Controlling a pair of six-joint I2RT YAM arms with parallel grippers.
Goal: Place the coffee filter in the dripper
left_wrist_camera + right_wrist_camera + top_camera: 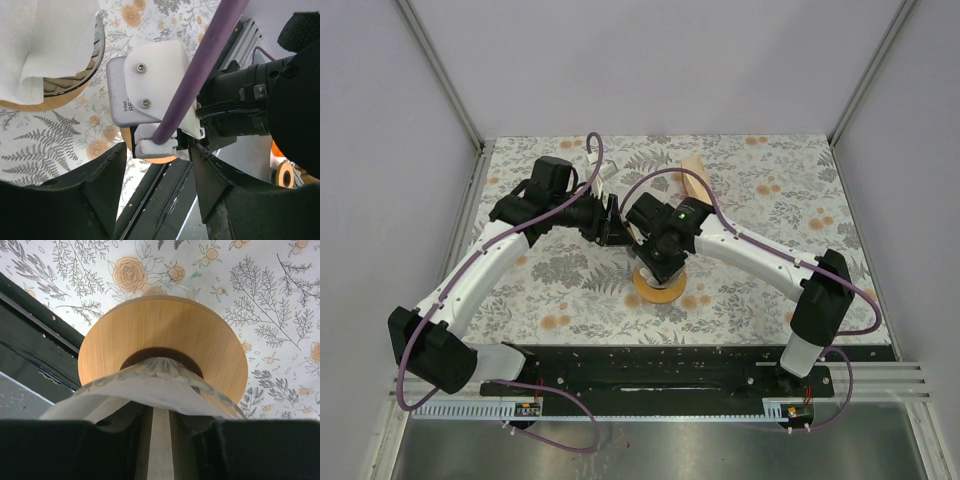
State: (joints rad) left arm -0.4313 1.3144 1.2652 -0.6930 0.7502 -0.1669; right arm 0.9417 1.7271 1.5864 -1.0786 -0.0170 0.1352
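Note:
The glass dripper on its round wooden base (658, 288) stands at the table's middle. It also fills the right wrist view (162, 340). The white coffee filter (150, 390) sits in the glass cone. It also shows in the left wrist view (40, 40), loosely spread, its edge reaching over the rim. My right gripper (660, 258) is right over the dripper. Its jaws (160, 440) are nearly together, with a strip of filter paper between them. My left gripper (610, 222) hovers just left of it, open and empty (160, 200).
A wooden piece (698, 180) lies at the back, behind the right arm. The right arm's white wrist camera mount (145, 85) and purple cable (195, 75) are close in front of my left gripper. The black base rail (650, 375) runs along the near edge.

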